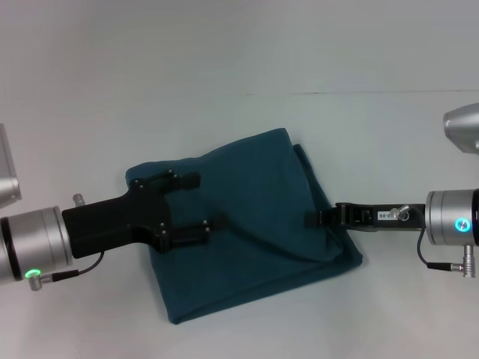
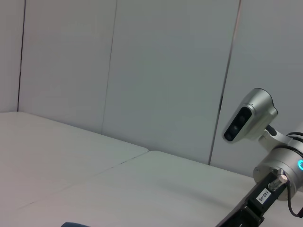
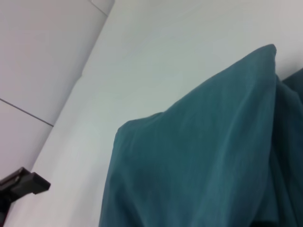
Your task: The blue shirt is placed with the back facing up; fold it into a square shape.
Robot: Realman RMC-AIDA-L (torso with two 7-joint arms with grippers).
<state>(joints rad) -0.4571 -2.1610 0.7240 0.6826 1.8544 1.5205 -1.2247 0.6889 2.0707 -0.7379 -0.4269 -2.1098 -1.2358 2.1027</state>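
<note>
Left end effector [image 1: 200, 200], entering from 9 o'clock in the head view, hovers over the blue shirt's [image 1: 262, 224] left portion with its two fingers spread wide and nothing between them. Right end effector [image 1: 318, 218], entering from 3 o'clock, meets the shirt's right edge; its fingers appear narrow, seemingly pinching a fabric layer, though the contact itself is partly hidden by cloth.

Step in hand, as judged: a late fold. The garment is already reduced to a compact, roughly four-sided bundle lying at the centre of the white desk [image 1: 239, 60], rotated so that one corner points toward 6 o'clock. The next move likely calls for the right arm to carry or settle its edge so the layers align, while the left arm steadies or smooths.

Appearance: plain dark teal surface uppermost, no lettering visible; soft creases run across it, and a second layer peeks out along the 1 o'clock edge. Outline is not yet cleanly square.
</note>
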